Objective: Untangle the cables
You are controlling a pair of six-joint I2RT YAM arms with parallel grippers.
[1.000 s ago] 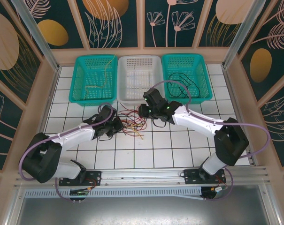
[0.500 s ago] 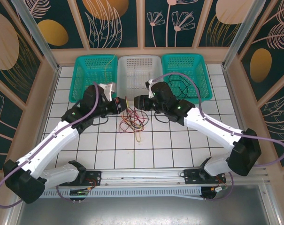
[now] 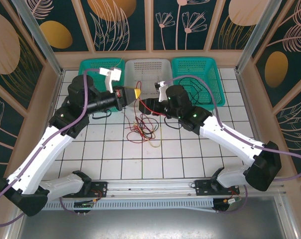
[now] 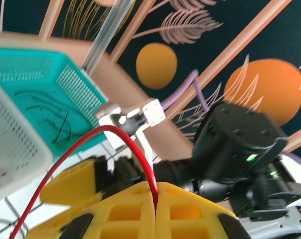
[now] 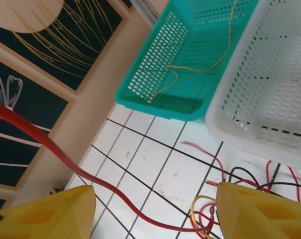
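My left hand (image 4: 155, 200) is clamped on a thin red wire (image 4: 136, 149), which arches out from between its yellow fingers. It is raised above the white tiled desk (image 3: 190, 154), at about 11 o'clock from the tangle of red, black and pale yellow cables (image 3: 144, 130) lying at the desk's centre. My right hand (image 5: 155, 214) has its fingers apart, and a red strand, probably the same wire, crosses the gap unpinched.

I judge this to be the pull-out step, with one red strand held up out of the knot. Next I'd want the right hand to close lower on that strand, or to pin the rest, so the left can draw it free toward the perforated white plastic basket (image 3: 148, 74) at 12 o'clock.

Where the strand threads through the other loops is too fine to trace from above. Its far end is cut off in both wrist views.
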